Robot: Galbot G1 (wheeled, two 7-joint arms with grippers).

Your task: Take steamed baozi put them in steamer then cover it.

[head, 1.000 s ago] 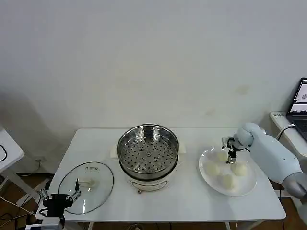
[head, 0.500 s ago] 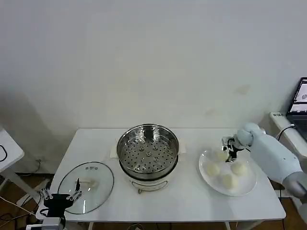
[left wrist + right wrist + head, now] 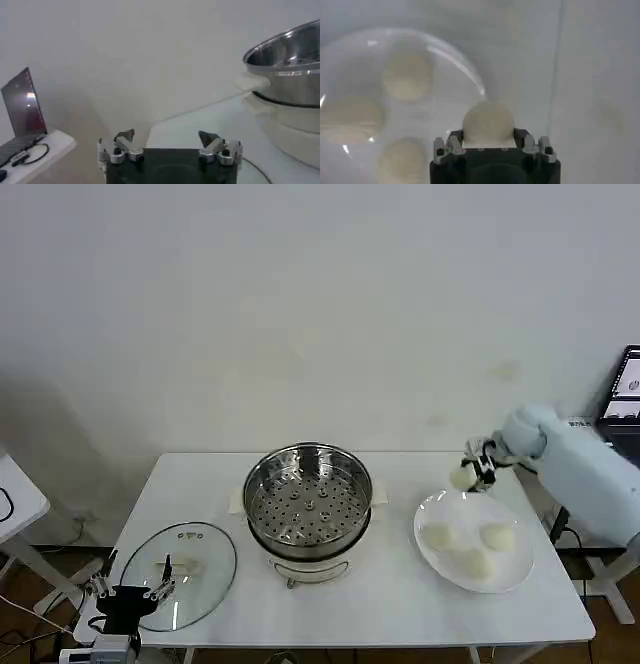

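Right gripper: closed on one steamed baozi, held up in the air to the right of the steamer — lifted clear of the white plate, presumably so it can travel over the steamer's raised rim without knocking it. In the right wrist view the bun sits snug between the jaws with the plate below it.

Remaining baozi: three rest on the plate, on the table to the right of the steamer, spaced apart from one another, which leaves room for fingers to come down around each.

Steamer: centre of the table, open, its perforated tray bare — no bun inside yet, so the task looks to be at its first carry.

Glass lid: flat on the table to the left of the steamer, off to the side so the pot mouth is free for loading.

Left gripper: jaws spread wide, holding nothing, waiting high above the near edge of the lid, left of the steamer — well placed, I judge, for the covering step.
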